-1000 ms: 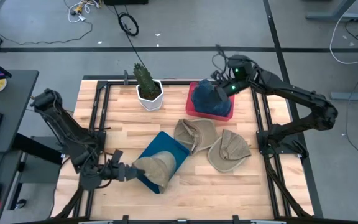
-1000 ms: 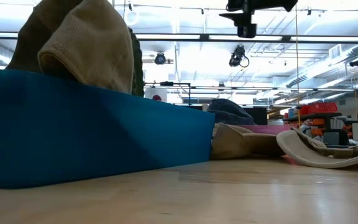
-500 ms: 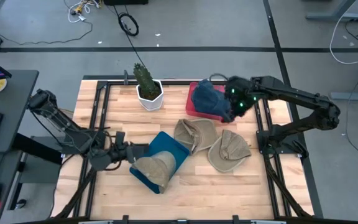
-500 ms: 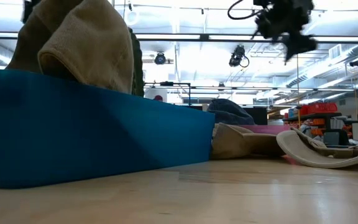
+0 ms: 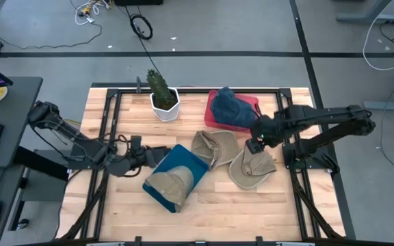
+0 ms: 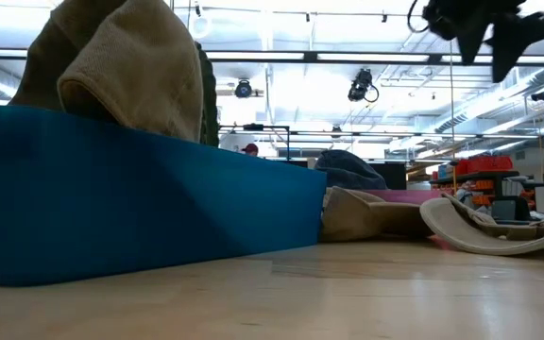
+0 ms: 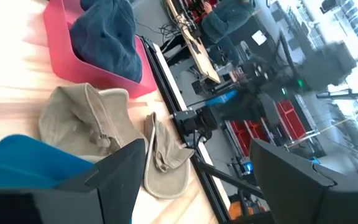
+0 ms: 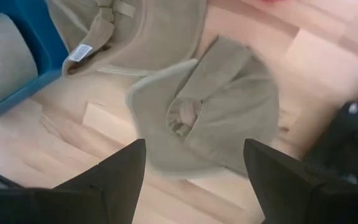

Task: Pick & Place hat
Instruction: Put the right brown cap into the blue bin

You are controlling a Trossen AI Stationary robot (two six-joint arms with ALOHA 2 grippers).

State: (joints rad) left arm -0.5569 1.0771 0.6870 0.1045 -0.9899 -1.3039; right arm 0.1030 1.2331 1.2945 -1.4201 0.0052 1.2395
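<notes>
Now the right gripper (image 5: 252, 145) hangs above the tan hat (image 5: 253, 166) that lies on the wooden table (image 5: 217, 205) toward its right side, fingers spread and holding nothing — the right wrist view looks straight down on that hat (image 8: 210, 121) between the two dark fingers (image 8: 114, 180). A second tan hat (image 5: 214, 147) lies just beside it, touching the blue bin (image 5: 176, 171), and part of it shows in the right wrist view (image 8: 138, 31) as well.

The left gripper (image 5: 154, 156) is held well up at the left edge of the blue bin, its fingers also spread and empty. A third tan hat (image 5: 170, 186) rests in the near end of that bin, bulging over the rim; in the low view it rises above the blue wall (image 6: 149, 203) as a tall tan mound (image 6: 126, 66).

At the back of the table a dark blue hat (image 5: 230, 109) lies in the pink tray (image 5: 249, 126) — the left wrist view shows it (image 7: 107, 40) filling most of that tray (image 7: 64, 59). A small cactus in a white pot (image 5: 163, 104) stands to the left of the tray, apart from it.
</notes>
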